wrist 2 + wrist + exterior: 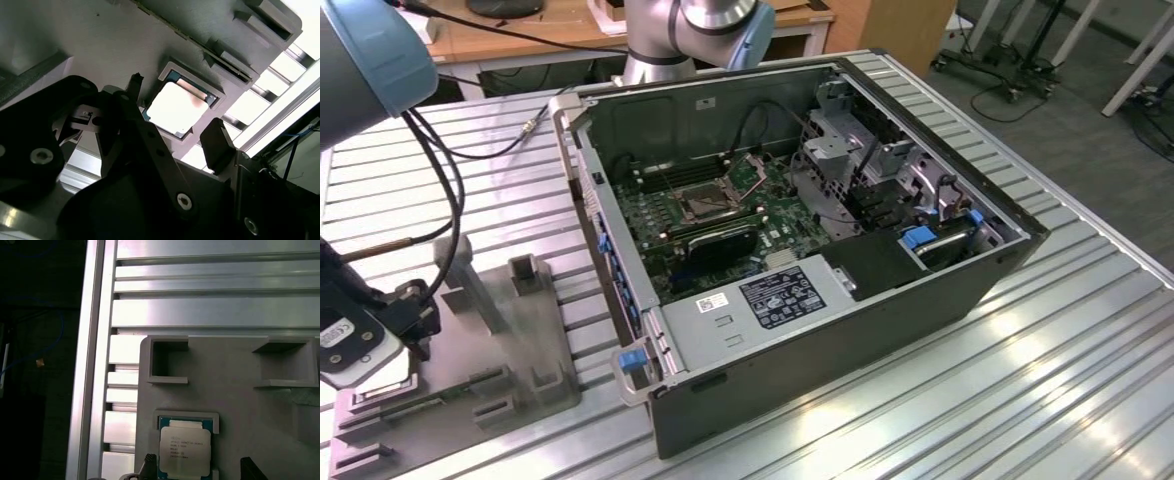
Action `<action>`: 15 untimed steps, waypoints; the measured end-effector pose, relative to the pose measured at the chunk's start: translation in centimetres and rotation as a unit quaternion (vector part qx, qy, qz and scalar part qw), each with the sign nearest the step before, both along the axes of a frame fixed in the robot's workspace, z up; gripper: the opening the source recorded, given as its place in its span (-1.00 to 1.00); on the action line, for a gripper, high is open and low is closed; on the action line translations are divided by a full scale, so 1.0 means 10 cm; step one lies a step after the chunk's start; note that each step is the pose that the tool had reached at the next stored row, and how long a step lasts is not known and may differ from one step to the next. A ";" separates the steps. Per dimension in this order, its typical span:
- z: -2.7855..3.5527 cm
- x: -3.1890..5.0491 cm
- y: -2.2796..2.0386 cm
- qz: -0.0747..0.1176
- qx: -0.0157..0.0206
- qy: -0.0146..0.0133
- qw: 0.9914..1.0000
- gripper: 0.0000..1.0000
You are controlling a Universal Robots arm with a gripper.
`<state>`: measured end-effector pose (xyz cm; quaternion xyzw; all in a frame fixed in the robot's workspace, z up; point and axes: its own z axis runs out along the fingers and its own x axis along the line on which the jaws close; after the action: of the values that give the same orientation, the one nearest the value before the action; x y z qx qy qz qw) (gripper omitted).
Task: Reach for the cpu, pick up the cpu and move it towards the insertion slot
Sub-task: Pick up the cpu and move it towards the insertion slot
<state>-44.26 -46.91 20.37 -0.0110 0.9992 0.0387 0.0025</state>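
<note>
Silvery cpu lies in a grey tray at the exterior view's lower left, gripper spread wide astride it; a clean grasp needs centring, square to its edges.

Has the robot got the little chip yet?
Reaching looks done: the open tool hangs over the cpu, a finger on each side. Not picked up yet: the cpu lies in its grey tray. Carrying it to the insertion slot remains.
</note>
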 end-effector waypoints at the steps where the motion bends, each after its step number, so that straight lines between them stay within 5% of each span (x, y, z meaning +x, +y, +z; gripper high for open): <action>1: -0.001 0.000 0.000 0.000 0.000 0.000 1.000 0.47; 7: -0.017 -0.011 0.001 0.000 0.000 0.008 1.000 0.47; 15: -0.046 -0.020 0.002 0.000 0.000 0.010 1.000 0.47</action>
<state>-44.46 -46.89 19.91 -0.0106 0.9992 0.0388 -0.0070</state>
